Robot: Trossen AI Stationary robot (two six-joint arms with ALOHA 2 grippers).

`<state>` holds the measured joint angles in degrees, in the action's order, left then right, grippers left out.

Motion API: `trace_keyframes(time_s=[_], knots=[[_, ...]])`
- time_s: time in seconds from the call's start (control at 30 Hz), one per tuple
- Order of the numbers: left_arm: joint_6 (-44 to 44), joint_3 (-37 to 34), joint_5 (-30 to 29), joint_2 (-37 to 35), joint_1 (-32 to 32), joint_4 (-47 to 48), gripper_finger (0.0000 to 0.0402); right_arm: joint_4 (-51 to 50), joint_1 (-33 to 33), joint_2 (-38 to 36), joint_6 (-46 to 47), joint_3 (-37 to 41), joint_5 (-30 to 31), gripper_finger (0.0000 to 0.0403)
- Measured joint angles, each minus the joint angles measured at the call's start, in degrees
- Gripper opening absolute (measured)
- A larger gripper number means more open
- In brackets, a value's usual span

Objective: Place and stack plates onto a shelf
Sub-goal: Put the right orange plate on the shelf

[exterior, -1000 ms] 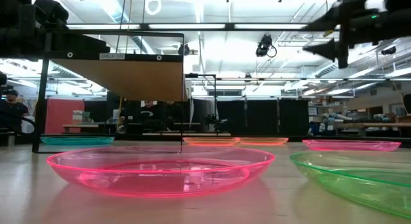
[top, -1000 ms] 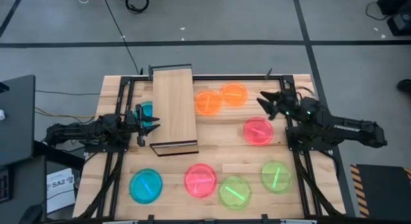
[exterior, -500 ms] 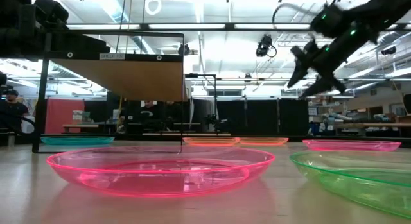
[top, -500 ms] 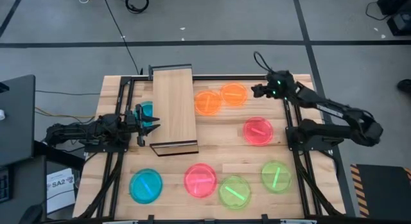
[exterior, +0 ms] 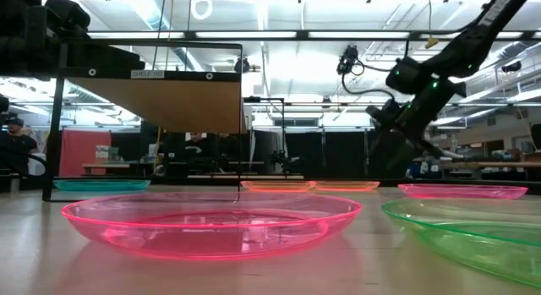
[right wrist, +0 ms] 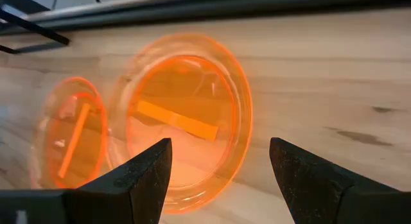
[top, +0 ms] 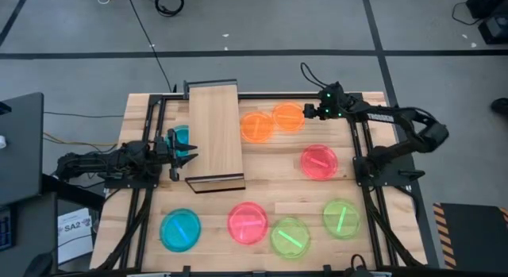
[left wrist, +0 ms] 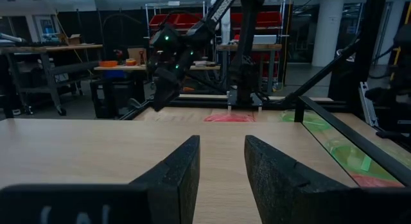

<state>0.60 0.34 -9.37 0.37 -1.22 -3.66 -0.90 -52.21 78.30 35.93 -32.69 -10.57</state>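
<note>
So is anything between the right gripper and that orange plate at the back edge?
Nothing visible. The right gripper is open and faces the orange plate directly, with only bare tabletop around it. A second orange plate overlaps its far side, away from the fingers.

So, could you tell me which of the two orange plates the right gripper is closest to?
The orange plate farther from the shelf; the right gripper hovers open at its edge.
</note>
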Motion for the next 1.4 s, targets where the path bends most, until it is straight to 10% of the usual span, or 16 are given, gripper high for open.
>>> trace_keyframes(time_s=[1.4], knots=[[0.00, 0.00, -0.01, 0.01, 0.01, 0.00, 0.0130, 4.87, 4.24, 9.00, 0.54, -0.15, 3.53, 0.0170]])
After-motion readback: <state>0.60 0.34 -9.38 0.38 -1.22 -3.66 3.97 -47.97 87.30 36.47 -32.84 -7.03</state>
